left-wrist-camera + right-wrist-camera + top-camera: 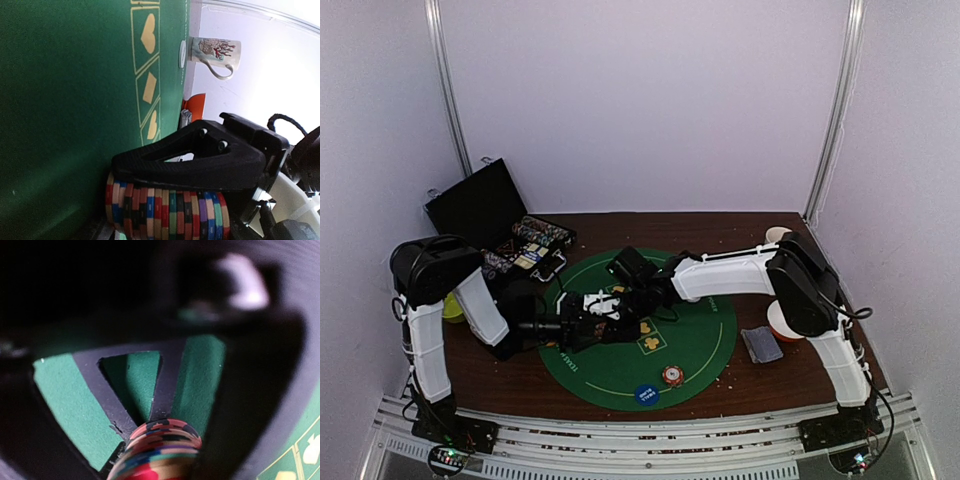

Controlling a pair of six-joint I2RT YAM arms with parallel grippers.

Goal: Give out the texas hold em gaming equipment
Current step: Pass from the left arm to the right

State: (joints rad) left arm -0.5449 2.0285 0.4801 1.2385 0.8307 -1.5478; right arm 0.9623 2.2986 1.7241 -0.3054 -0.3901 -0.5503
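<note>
Poker chip stack (165, 212), multicoloured striped edges, upright

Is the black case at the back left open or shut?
Open: the black case stands hinged up, with chips showing inside.

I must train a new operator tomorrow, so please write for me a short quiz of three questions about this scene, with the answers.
1. True or false: the beige mug stands on the green mat.
2. What does the left gripper hold? A) a spoon B) a multicoloured chip stack C) a pair of dice
3. Fill in: the round disc at the mat's near edge is ___ in colour.

Key: 1 false, it stands off the mat, near the far right corner; 2 B; 3 blue.
</note>
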